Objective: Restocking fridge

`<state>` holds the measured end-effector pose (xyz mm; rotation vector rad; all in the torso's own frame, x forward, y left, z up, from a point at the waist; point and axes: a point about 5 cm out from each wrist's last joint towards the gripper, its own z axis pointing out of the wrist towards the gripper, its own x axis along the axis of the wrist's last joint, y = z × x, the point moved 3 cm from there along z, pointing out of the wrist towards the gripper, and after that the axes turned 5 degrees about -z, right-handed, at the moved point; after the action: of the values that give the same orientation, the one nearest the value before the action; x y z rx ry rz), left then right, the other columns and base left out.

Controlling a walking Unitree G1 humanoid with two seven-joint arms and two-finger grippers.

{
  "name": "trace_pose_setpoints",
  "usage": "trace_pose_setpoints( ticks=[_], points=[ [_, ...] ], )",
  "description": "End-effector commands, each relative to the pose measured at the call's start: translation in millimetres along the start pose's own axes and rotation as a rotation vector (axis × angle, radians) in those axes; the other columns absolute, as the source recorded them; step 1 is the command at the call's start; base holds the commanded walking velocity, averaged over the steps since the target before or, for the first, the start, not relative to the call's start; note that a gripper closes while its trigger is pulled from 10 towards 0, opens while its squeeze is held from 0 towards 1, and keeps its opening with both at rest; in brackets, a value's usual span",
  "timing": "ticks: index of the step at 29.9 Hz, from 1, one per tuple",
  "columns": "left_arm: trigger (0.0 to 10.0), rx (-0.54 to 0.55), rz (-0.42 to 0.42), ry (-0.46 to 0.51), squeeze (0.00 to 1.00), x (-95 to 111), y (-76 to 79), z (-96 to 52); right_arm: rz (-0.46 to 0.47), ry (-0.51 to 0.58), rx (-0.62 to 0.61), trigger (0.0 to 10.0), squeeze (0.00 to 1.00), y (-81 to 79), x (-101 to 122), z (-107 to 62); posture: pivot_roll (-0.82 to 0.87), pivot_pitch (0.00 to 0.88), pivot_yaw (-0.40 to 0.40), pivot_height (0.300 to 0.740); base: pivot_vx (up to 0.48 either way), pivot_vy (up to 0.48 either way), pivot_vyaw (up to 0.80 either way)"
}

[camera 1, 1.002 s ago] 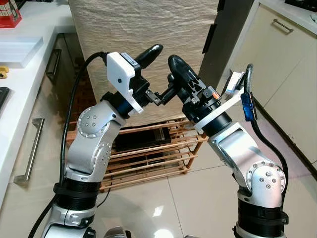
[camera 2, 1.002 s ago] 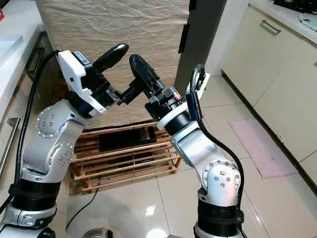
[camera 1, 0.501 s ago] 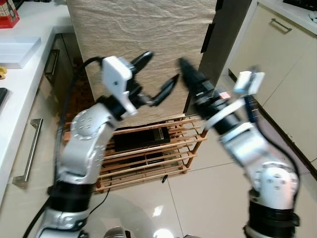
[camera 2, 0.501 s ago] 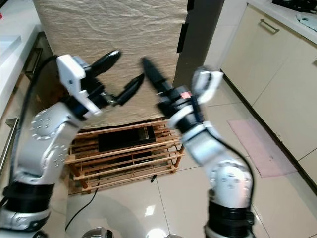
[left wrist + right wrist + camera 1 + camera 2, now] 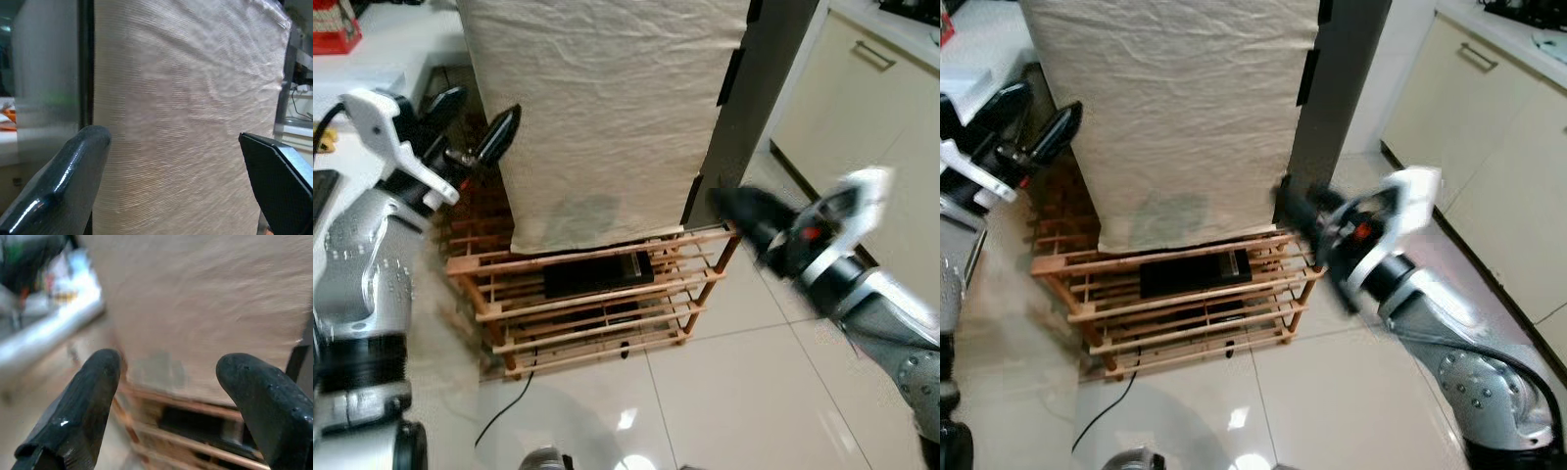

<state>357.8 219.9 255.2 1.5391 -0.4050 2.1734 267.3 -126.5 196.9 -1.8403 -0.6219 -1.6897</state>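
A fridge (image 5: 607,108) draped in a beige cloth (image 5: 597,127) stands over a low wooden rack (image 5: 597,294) on the tiled floor (image 5: 744,392). The left gripper (image 5: 475,122), fingers spread and empty, hovers off the fridge's left side; the blurred right gripper (image 5: 1307,220), fingers likewise apart in its wrist view, sits by the fridge's lower right corner.

Left gripper (image 5: 470,122) is raised at the robot's left, jaws apart. Right gripper (image 5: 171,406) reaches low and forward, blurred, jaws spread.
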Motion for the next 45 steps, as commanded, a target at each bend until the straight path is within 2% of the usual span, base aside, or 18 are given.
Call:
trace_pose_setpoints(
  ticks=[1,2,3,4,9,11,13,17,25,35,37,42,45],
  points=[
    [10.0,-0.024,0.013,-0.020,1.00,-4,1.2,5.8,-0.060,-0.012,-0.006,10.0,0.00,0.8,0,0.6,-0.01,0.015,-0.043,0.740,0.000,0.000,0.00],
    [10.0,0.000,0.033,-0.013,0.17,-1,-7.0,12.7,-0.077,-0.001,-0.012,10.0,0.00,1.1,1,1.6,-0.02,0.013,-0.040,0.740,0.000,0.000,0.00],
    [10.0,0.017,0.042,-0.009,0.17,1,-11.1,14.2,-0.074,0.009,-0.009,10.0,0.00,0.2,3,1.8,-0.02,0.013,-0.039,0.740,0.000,0.000,0.00],
    [10.0,0.036,0.047,-0.003,0.00,4,-18.1,15.0,-0.075,0.024,0.002,10.0,0.00,-2.5,5,1.2,-0.02,0.014,-0.036,0.740,0.000,0.000,0.00],
    [10.0,0.072,0.038,0.007,0.00,11,-33.0,14.0,-0.074,0.045,0.019,10.0,0.00,-7.4,7,-1.8,-0.03,0.017,-0.034,0.740,0.000,0.000,0.00],
    [10.0,0.062,-0.022,0.017,0.00,13,-37.2,14.5,-0.079,0.045,0.024,10.0,0.00,-8.7,5,-3.1,-0.03,0.019,-0.036,0.740,0.000,0.000,0.00],
    [10.0,0.008,-0.077,0.026,0.00,11,-35.4,19.0,-0.083,0.047,0.028,10.0,0.00,-9.5,3,-3.1,-0.03,0.020,-0.039,0.740,0.000,0.000,0.00],
    [10.0,-0.068,-0.137,0.033,0.00,8,-27.5,28.4,-0.079,0.052,0.030,10.0,0.00,-10.1,2,-3.1,-0.04,0.023,-0.038,0.740,0.000,0.000,0.00],
    [10.0,-0.092,-0.100,-0.022,0.00,-3,-20.7,44.7,-0.094,0.047,0.060,10.0,0.00,-15.0,1,-3.7,-0.05,0.026,-0.036,0.740,0.000,0.000,0.00],
    [10.0,-0.055,-0.078,-0.024,0.00,0,-25.9,52.1,-0.099,0.032,0.073,10.0,0.00,-18.7,-3,-6.6,-0.05,0.029,-0.026,0.740,0.000,0.000,0.00],
    [10.0,-0.075,-0.086,-0.028,0.00,0,-24.5,52.6,-0.098,0.025,0.077,10.0,0.00,-19.1,-4,-7.7,-0.05,0.030,-0.026,0.740,0.000,0.000,0.00],
    [10.0,-0.215,-0.104,-0.061,0.00,-4,-11.7,51.8,-0.099,0.012,0.092,10.0,0.00,-20.3,-7,-9.6,-0.05,0.029,-0.029,0.740,0.000,0.000,0.00],
    [10.0,-0.354,-0.103,-0.115,0.00,-12,2.5,48.9,-0.107,-0.007,0.103,10.0,0.00,-20.9,-10,-11.3,-0.05,0.027,-0.030,0.740,0.000,0.000,0.00]
  ],
)
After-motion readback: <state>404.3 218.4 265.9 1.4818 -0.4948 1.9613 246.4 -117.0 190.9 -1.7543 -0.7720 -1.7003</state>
